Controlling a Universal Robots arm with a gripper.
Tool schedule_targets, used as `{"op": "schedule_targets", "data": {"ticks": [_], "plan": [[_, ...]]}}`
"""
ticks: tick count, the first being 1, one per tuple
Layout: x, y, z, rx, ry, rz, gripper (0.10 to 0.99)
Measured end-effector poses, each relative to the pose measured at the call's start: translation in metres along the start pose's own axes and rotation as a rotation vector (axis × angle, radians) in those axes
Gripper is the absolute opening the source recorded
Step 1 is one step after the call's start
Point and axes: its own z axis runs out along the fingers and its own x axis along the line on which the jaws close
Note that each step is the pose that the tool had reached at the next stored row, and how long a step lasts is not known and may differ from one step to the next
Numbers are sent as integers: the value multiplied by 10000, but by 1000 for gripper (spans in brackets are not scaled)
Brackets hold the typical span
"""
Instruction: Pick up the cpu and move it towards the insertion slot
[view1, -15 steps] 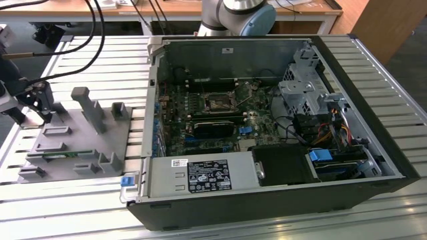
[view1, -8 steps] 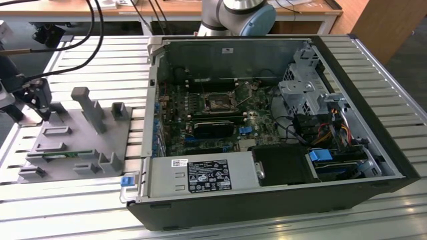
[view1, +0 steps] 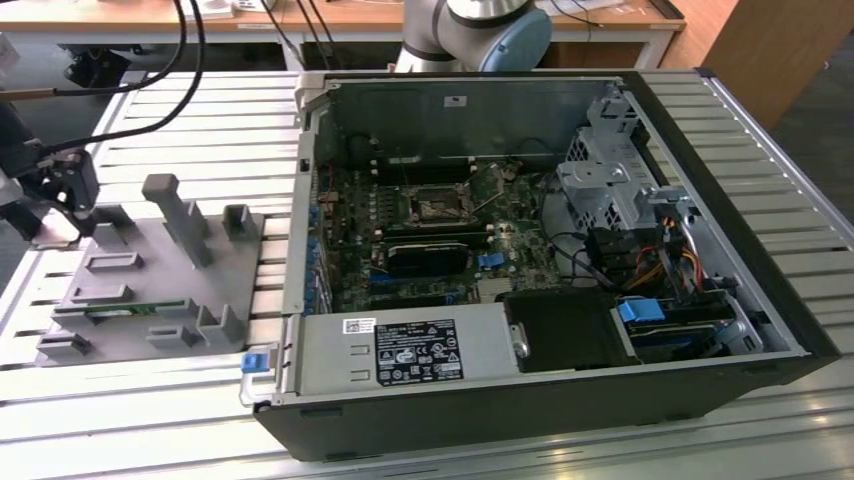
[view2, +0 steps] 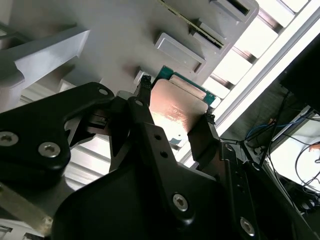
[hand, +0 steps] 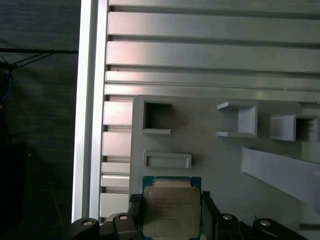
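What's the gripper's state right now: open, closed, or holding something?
Gripper: closed on the cpu, with one finger against each side of it.

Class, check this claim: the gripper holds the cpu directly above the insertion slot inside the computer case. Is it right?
The place is wrong. The gripper holds the cpu above the grey fixture outside the computer case, at the exterior view's left. The insertion slot sits apart, inside the case. The exterior view shows it.
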Motion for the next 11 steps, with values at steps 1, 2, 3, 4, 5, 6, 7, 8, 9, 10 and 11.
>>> {"op": "schedule_targets", "data": {"ticks": [1,2,3,4,5,6,7,8,9,10,11], "plan": [[0,0,-11,0,0,0,545],[0,1,-23,0,0,0,545],[0,1,-34,0,0,0,545],[0,1,-46,0,1,0,545],[0,2,-59,0,0,0,545],[0,2,-72,0,0,0,545],[0,2,-85,0,0,0,545],[0,3,-99,1,1,0,545],[0,3,-112,0,0,0,545],[0,3,-127,0,0,0,545],[0,4,-139,0,0,0,545]]}}
